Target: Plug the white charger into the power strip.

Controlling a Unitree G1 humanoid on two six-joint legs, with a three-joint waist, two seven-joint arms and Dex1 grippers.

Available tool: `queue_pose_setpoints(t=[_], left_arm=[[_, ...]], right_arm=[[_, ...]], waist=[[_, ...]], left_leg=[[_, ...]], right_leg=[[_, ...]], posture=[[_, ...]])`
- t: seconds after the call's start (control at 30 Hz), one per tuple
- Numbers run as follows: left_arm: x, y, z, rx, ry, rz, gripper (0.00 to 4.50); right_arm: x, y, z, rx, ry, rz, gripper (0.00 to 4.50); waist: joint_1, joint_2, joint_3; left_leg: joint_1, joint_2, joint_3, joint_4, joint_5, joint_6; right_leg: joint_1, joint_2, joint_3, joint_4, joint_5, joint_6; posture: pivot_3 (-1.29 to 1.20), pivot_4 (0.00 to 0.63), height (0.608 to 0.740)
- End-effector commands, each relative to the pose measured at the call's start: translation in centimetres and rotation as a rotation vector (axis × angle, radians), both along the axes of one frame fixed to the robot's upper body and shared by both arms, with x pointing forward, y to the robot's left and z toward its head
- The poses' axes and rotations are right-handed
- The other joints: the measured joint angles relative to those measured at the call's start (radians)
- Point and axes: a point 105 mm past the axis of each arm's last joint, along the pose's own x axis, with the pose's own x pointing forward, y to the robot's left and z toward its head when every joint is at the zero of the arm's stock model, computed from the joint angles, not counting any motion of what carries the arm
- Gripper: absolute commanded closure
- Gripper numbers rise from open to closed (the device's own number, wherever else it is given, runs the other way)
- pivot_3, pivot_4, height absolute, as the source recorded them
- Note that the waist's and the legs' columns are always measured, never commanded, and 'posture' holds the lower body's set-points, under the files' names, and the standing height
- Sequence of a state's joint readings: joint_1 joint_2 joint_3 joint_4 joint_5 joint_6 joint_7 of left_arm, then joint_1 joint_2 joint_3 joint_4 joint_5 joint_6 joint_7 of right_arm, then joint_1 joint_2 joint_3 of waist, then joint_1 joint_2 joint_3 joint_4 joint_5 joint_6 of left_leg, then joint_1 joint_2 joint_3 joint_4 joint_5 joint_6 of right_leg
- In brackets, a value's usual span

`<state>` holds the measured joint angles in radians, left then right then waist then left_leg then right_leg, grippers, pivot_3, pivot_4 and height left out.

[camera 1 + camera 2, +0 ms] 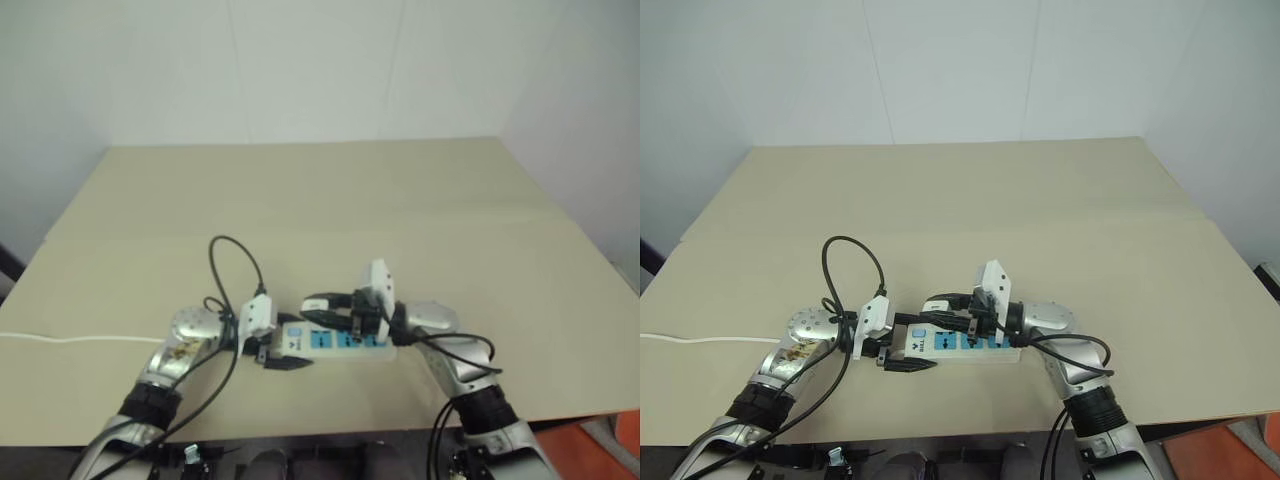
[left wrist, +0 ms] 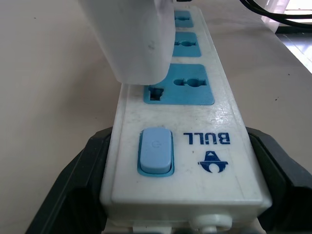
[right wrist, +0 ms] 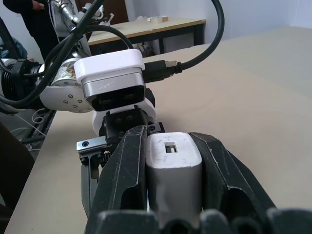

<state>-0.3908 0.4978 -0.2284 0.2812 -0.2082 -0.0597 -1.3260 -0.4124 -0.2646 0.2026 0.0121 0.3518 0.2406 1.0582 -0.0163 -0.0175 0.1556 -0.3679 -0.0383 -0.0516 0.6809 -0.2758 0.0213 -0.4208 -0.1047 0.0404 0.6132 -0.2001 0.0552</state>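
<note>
Beige surface against white walls, bare apart from the power strip lying flat near its front edge, between the two arms. Thin white cord ran off to the left of the strip, toward the surface's left edge.

Left hand had its black fingers spread wide around the strip's switch end, one on each long side. Read as bracing, so the strip would not slide or tip under a push. Left wrist view showed the light blue rocker switch and the blue logo nearest that hand, then three blue socket panels in a row beyond.

Right hand was clamped on the white charger, fingers on its two flat sides with the port end facing the wrist camera, so the prong end pointed away. Held above the strip, over the socket panel nearest the switch; in the left wrist view the charger's rounded body hung just above that panel's left part. Prongs hidden, so contact with the slots could not be told.

Judged: alignment stage, charger not seated yet; next needs a straight push down into the strip.
</note>
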Motion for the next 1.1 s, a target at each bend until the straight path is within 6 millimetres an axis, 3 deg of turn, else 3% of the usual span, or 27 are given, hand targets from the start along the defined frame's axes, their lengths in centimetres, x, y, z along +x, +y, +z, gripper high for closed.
queue_pose_setpoints(t=[0.03, 0.33, 0.8, 0.97, 1.1], left_arm=[[-0.6, 0.6, -1.7, 0.066, 0.051, 0.005, 1.18], [-0.6, 0.6, -1.7, 0.065, 0.050, 0.007, 1.18], [-0.6, 1.6, -1.6, 0.081, 0.051, 0.031, 1.18], [-0.3, 2.2, -1.2, 0.090, 0.044, 0.040, 1.18], [-0.2, 2.4, -1.2, 0.098, 0.042, 0.046, 1.18]], right_arm=[[-0.4, 0.7, 0.4, 0.001, -0.033, 0.028, 3.30], [0.1, 1.0, -0.4, -0.010, -0.026, 0.022, 3.30], [0.1, -3.9, -5.5, -0.101, 0.055, 0.005, 3.30], [0.1, -3.5, -6.7, -0.171, 0.040, 0.052, 3.30], [-0.2, -2.1, -6.4, -0.205, 0.012, 0.129, 3.30]], waist=[[0.000, 0.000, 0.000], [0.000, 0.000, 0.000], [0.002, 0.000, -0.002], [-0.001, 0.000, -0.002], [-0.006, 0.000, -0.002]], left_leg=[[0.000, 0.000, 0.000, 0.000, 0.000, 0.000], [0.000, 0.000, 0.000, 0.000, 0.000, 0.000], [0.003, 0.000, 0.000, 0.000, 0.000, 0.000], [0.011, 0.001, 0.000, -0.002, 0.000, 0.001], [0.016, 0.003, 0.000, -0.003, -0.001, 0.001]], right_leg=[[0.000, 0.000, 0.000, 0.000, 0.000, 0.000], [0.000, 0.000, 0.000, 0.000, 0.000, 0.000], [0.003, 0.000, 0.000, -0.001, 0.000, 0.000], [0.012, 0.001, 0.000, -0.003, 0.000, 0.000], [0.017, 0.003, 0.000, -0.003, -0.002, 0.001]], posture=[[0.00, 0.150, 0.740], [0.00, 0.150, 0.740], [0.00, 0.150, 0.740], [0.00, 0.150, 0.740], [0.00, 0.150, 0.740]])
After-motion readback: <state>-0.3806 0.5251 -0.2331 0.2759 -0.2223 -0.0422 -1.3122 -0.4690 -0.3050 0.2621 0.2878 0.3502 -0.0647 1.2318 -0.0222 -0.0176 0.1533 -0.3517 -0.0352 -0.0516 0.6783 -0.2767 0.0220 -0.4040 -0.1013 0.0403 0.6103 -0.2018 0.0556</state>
